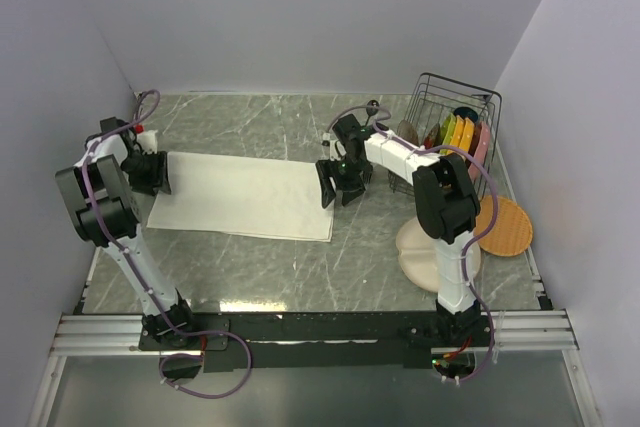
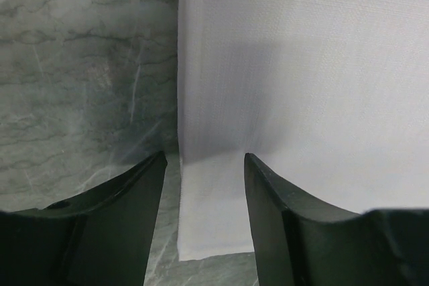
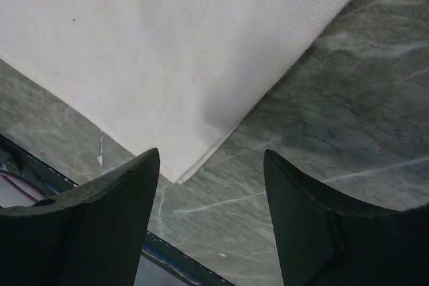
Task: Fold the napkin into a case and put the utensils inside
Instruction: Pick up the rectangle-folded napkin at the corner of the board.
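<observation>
1. Both pairs of fingers stand released, with nothing between them. The left gripper (image 2: pixel 204 162) and the right gripper (image 3: pixel 211 159) hover at opposite short ends of the napkin (image 1: pixel 245 197), which lies flat on the table (image 1: pixel 300 277) as a wide rectangle.
2. At the left fingers (image 2: pixel 120 212), the cloth's edge runs up through the gap, and its corner lies just short of the tips. Lower straight down there, so one finger slips under the edge and the other lands on top.
3. At the right fingers (image 3: pixel 100 219), the corner sits just inside the gap, and a second layer peeks out along the edge. Pinch both layers, or the fold will likely split.
4. Close both grips together, lift only slightly, and carry the pinched edge evenly across so the strip comes out narrow and square.
5. The utensils cannot be made out here; they are best fetched once the case is creased.
</observation>
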